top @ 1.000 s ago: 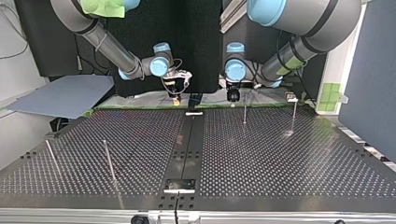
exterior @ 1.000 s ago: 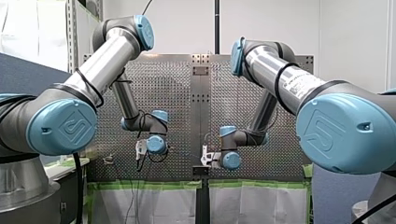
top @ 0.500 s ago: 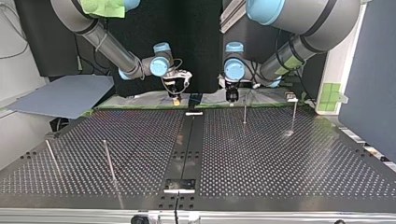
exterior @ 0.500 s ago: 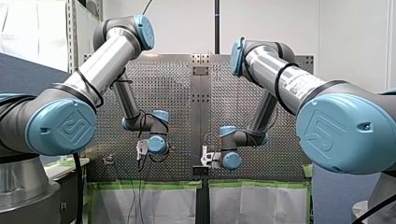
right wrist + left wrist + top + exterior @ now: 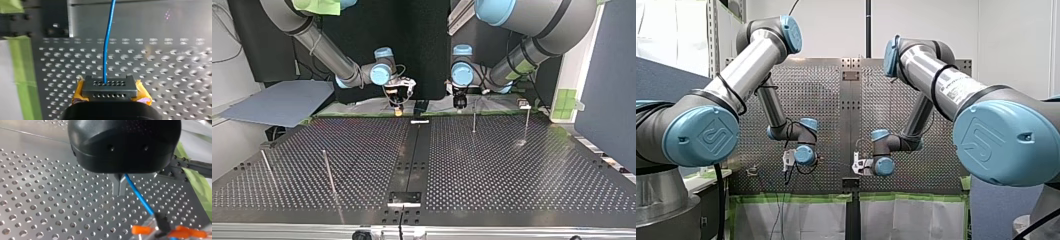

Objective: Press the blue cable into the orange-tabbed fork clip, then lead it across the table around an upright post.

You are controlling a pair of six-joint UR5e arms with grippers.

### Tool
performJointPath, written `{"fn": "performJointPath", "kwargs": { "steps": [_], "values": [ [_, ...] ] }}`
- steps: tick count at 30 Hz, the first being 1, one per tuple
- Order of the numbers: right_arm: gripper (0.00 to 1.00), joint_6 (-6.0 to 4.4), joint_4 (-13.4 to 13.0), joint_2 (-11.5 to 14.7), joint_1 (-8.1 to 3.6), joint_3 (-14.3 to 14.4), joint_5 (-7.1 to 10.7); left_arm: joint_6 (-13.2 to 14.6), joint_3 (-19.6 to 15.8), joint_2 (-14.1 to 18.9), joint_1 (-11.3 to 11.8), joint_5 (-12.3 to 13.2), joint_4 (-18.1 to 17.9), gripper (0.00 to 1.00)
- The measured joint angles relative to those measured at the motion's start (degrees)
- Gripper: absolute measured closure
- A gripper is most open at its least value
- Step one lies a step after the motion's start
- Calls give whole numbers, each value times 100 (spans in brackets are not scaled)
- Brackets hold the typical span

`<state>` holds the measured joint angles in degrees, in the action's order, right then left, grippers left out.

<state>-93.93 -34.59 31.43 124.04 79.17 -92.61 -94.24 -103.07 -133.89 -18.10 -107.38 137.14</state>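
In the left wrist view my left gripper [image 5: 119,191] has its metal fingers shut on the thin blue cable [image 5: 139,195]. From there the cable slants down to the orange-tabbed fork clip [image 5: 143,230], which is clear of the perforated plate just ahead of the gripper. My right gripper [image 5: 109,87], with yellow pads, is shut on a grey block with holes, and the same blue cable [image 5: 107,45] runs straight away from it. Across the table, my right gripper [image 5: 398,106] and my left gripper [image 5: 458,102] hang close together over the far edge. The cable itself is too thin to make out there.
Two upright posts [image 5: 474,120] [image 5: 527,122] stand near my left gripper at the top view's right. Two more posts [image 5: 328,171] [image 5: 267,167] lean at its left. A grey board [image 5: 282,102] lies beyond the table's left corner. Green tape [image 5: 22,72] lines the table edge.
Both grippers have shifted slightly toward the top view's left. My right arm's wrist has risen a little in the front view. Both grips are unchanged.
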Motion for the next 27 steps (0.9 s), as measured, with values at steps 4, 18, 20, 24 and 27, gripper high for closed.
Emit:
{"fn": "performJointPath", "kwargs": {
  "steps": [4,18,20,24,27],
  "values": [
    [98,3,92,175,-17,-1,-3,-31,0,0,-8,-5,-6,100],
    [98,14,329,638,-28,2,-20,-57,0,-1,-20,-6,-71,100],
    [98,11,344,726,-31,2,-21,-57,0,-1,-20,-6,-72,100],
    [98,12,372,862,-33,1,-21,-53,0,0,-20,-6,-72,100],
    [98,6,379,955,-37,2,-24,-53,0,-1,-24,-6,-72,100]
  ]
}}
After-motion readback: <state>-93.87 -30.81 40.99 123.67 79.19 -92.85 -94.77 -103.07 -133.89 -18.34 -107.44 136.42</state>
